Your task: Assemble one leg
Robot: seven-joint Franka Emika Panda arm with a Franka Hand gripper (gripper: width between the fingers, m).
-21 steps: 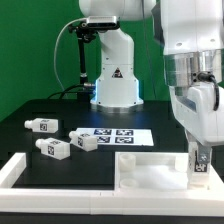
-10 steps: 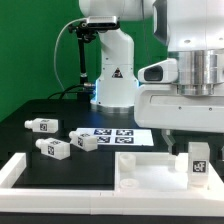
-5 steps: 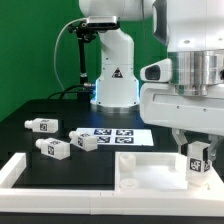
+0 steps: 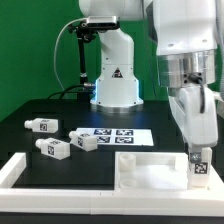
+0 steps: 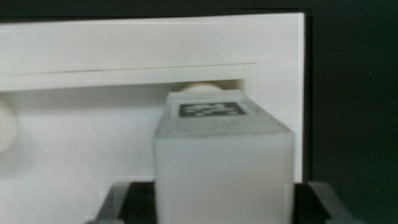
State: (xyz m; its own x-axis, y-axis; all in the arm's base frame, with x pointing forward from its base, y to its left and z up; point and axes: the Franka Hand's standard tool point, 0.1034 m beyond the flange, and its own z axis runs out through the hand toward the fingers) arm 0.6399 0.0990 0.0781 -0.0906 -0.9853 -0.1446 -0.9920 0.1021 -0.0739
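Observation:
My gripper (image 4: pixel 199 158) is shut on a white leg (image 4: pixel 200 170) with a square tag. It holds the leg upright at the right-hand corner of the large white panel (image 4: pixel 150 172) in the exterior view. In the wrist view the leg (image 5: pixel 222 145) fills the gap between the two dark fingers (image 5: pixel 135 203), with its tagged end against the panel (image 5: pixel 125 50). Three more legs lie loose on the black table at the exterior view's left: one (image 4: pixel 42 125), a second (image 4: pixel 54 148) and a third (image 4: pixel 86 140).
The marker board (image 4: pixel 118 135) lies flat behind the panel. White border rails (image 4: pixel 18 172) run along the front and left of the work area. The robot's base (image 4: pixel 115 85) stands at the back, with a green backdrop behind it.
The wrist has turned about the leg's axis, from broadside to the camera back to narrow, as it stood two seconds ago. The leg stays gripped at the panel's corner.

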